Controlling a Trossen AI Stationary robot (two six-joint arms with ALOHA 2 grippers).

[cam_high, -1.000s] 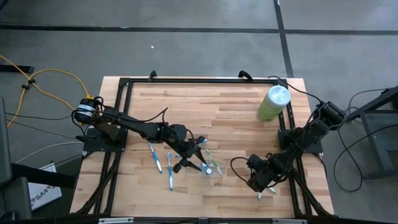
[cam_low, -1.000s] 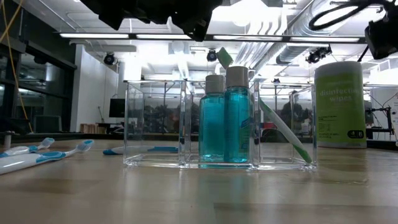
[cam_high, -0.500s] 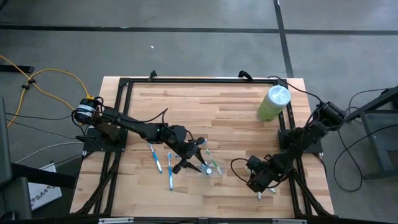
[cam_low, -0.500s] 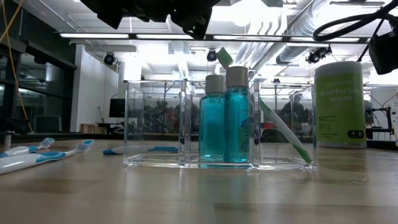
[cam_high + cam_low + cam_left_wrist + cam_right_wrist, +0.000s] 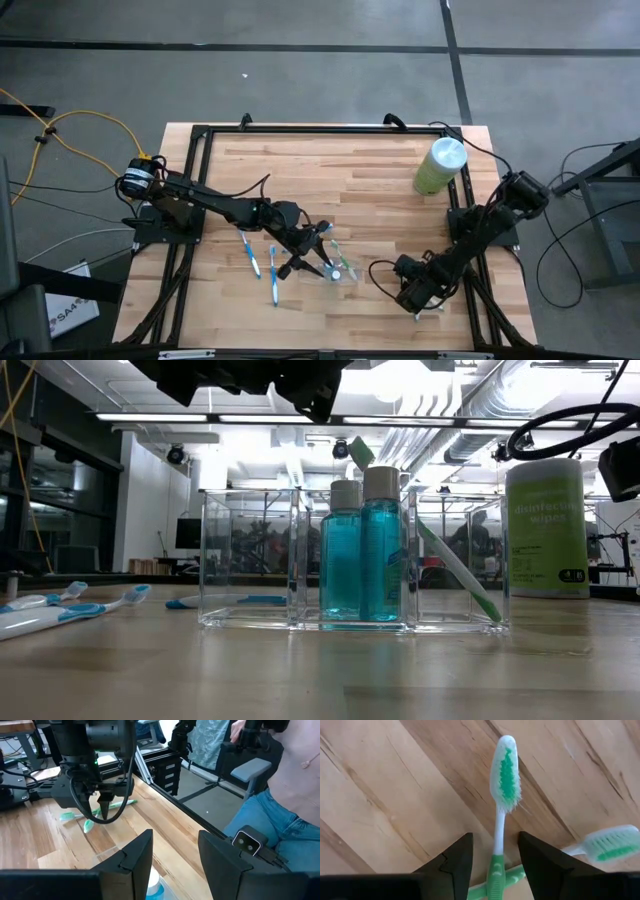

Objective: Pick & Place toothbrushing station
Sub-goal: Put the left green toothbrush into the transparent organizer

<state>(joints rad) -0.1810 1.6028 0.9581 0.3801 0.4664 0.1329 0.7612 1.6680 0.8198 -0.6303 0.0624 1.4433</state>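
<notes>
- so our clear toothbrushing station (image 5: 352,560) sits toward the front edge of the worktop (image 5: 350,170), roughly mid-width. from table height we can see two teal bottles (image 5: 362,550) standing upright in its middle compartment and one green toothbrush leaning (image 5: 455,570) in the end compartment.
- our left gripper (image 5: 310,255) hangs just over the station, fingers (image 5: 135,857) spread with nothing between them. it's got no hold on anything.
- our right gripper (image 5: 415,295) is down near the front right corner of the worktop, over two green toothbrushes (image 5: 428,310) lying flat on the wood.
- the bit that matters: in the right wrist view the nearer green toothbrush (image 5: 501,795) runs lengthwise out between the open fingers (image 5: 455,857), bristle head pointing away from the wrist, handle passing through the gap. the second green brush (image 5: 610,845) crosses under it at the handle end.
- right fingers are parted and we can't see them pinching the handle, so we'd call it lined up but not gripped.
- the right arm is clearly the closer one for those brushes. the station lies well off to its left, so after a grab the brush has to travel that way along the front edge.
- blue toothbrushes (image 5: 262,262) lie on the left side of the station, near the left arm.
- the pale-green wipes canister (image 5: 438,166) stands near the back right corner, out of the way.
</notes>
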